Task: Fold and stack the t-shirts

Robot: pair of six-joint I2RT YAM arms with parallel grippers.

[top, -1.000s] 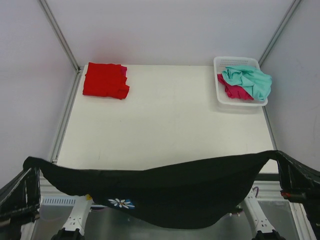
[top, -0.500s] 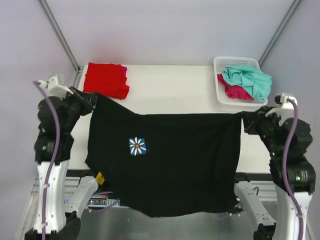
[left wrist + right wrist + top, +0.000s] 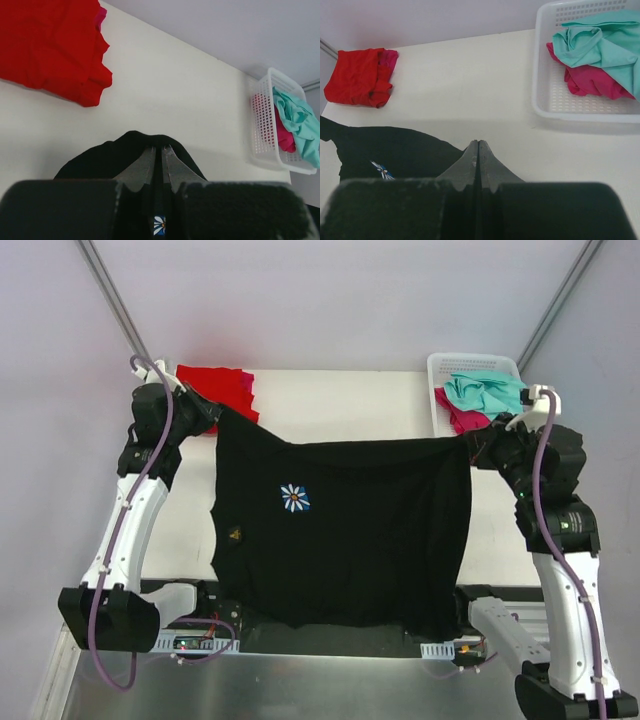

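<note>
Both arms are holding the black t-shirt up by its top corners, spread wide over the near half of the counter with the daisy print facing the top camera and the lower hem hanging in front of the arm bases; can't tell whether any of it is touching the counter. Left fingers are pressing together on black cloth at the left corner, right fingers are pinching the right corner the same way, with fabric bunching around both tips. Progress, judging from the layout: the red t-shirt is lying folded at the far left corner of the counter, and a magenta strip is peeking out along its right edge, probably a second folded shirt underneath, but not confirmable. The black one is not folded yet and looks like it is being spread for laying down, so the job is sitting roughly mid-way. The white basket is sitting at the far right corner, holding two crumpled shirts: the teal t-shirt is lying on top, the magenta-pink t-shirt is showing beneath it on the near-left side. Remaining: laying out and folding the black one, stacking it on the red pile, then pulling, folding and stacking both from the basket
</note>
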